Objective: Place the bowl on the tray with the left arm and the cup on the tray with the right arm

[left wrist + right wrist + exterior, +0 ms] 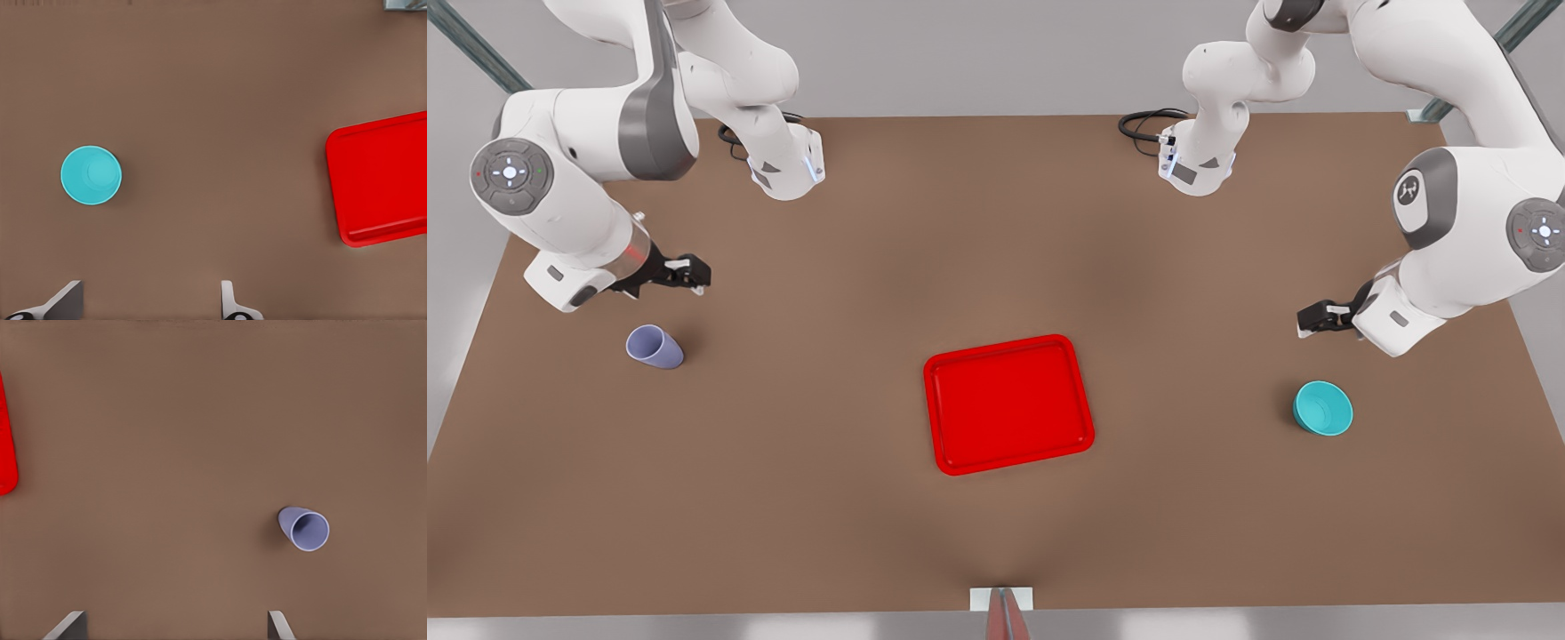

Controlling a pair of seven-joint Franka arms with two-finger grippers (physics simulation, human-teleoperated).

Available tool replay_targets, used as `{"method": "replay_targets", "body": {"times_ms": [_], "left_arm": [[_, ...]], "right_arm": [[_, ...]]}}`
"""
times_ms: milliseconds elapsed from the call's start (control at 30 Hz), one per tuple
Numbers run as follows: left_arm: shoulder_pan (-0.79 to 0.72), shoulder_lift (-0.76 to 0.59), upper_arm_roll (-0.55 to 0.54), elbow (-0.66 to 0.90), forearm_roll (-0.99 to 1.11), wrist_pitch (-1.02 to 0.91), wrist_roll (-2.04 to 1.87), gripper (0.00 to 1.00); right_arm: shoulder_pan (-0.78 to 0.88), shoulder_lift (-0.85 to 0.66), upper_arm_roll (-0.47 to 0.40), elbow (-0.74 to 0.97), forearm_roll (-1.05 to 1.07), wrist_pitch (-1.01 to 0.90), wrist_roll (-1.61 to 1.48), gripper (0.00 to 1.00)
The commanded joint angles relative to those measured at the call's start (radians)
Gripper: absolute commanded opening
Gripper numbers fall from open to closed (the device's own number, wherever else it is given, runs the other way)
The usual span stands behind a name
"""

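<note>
Your left gripper [1303, 322] hovers near the glossy teal bowl [1323, 408], jaws spread and empty; your right gripper [698, 274] likewise waits near the lavender cup [655, 346]. Both stand on the brown table [827, 498], well apart from the flat red tray [1008, 404] lying between them.

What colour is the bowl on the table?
The bowl is plain teal, or turquoise, with no pattern. It shows best in the left wrist view.

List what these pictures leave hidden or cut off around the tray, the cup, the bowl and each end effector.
- Tray: cut by the frame edge in both wrist views; whole in the front view.
- Left end effector, near the bowl: fingertips alone show in the left wrist view, spread apart; body cut off there.
- Right end effector, near the cup: likewise in the right wrist view.
- Cup's and bowl's undersides: hidden by their own bodies.
</note>
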Motion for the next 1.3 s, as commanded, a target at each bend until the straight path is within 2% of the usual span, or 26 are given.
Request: {"method": "replay_targets", "body": {"times_ms": [0, 133, 167, 200, 267, 333, 500, 567, 833, 900, 1000, 1233, 1267], "left_arm": [[-0.006, -0.001, 0.000, 0.000, 0.001, 0.005, 0.003, 1.00], [0.012, 0.036, 0.005, -0.010, -0.006, 0.011, -0.035, 1.00], [0.093, 0.131, 0.006, -0.004, -0.073, 0.033, 0.047, 1.00], [0.204, 0.232, 0.005, 0.017, -0.141, 0.123, 0.303, 1.00], [0.313, 0.370, 0.003, 0.017, -0.181, 0.275, 0.514, 1.00], [0.389, 0.453, 0.003, 0.016, -0.227, 0.349, 0.721, 1.00], [0.411, 0.507, 0.003, 0.001, -0.230, 0.471, 0.776, 1.00], [0.403, 0.508, 0.003, -0.065, -0.230, 0.528, 0.772, 1.00], [0.400, 0.537, 0.005, -0.104, -0.244, 0.544, 0.769, 1.00], [0.393, 0.537, 0.003, -0.104, -0.244, 0.545, 0.710, 0.55], [0.391, 0.537, 0.003, -0.104, -0.242, 0.545, 0.684, 0.47], [0.388, 0.554, 0.003, -0.102, -0.244, 0.557, 0.686, 0.48], [0.388, 0.560, 0.003, -0.102, -0.244, 0.562, 0.686, 0.44]], "right_arm": [[-0.001, -0.001, 0.000, 0.001, 0.002, 0.021, 0.059, 1.00], [0.001, -0.001, 0.000, 0.002, 0.000, 0.021, 0.061, 1.00], [0.001, -0.001, 0.000, 0.002, 0.000, 0.019, 0.061, 1.00], [0.001, -0.001, -0.003, 0.002, 0.000, 0.016, 0.059, 1.00], [0.001, 0.002, -0.003, 0.002, 0.002, 0.014, 0.059, 1.00], [0.001, 0.006, -0.004, 0.002, 0.003, 0.013, 0.056, 1.00], [0.002, 0.007, -0.006, 0.004, 0.003, 0.010, 0.053, 1.00], [0.004, 0.007, -0.006, 0.002, 0.003, 0.010, 0.053, 1.00], [0.010, 0.007, -0.017, 0.002, 0.003, 0.007, 0.052, 1.00], [0.010, 0.009, -0.017, 0.002, 0.003, 0.005, 0.052, 1.00], [0.010, 0.009, -0.017, 0.004, 0.003, 0.004, 0.052, 1.00], [0.010, 0.010, -0.018, 0.005, 0.003, 0.004, 0.050, 1.00], [0.010, 0.010, -0.018, 0.005, 0.003, 0.004, 0.050, 1.00]]}}
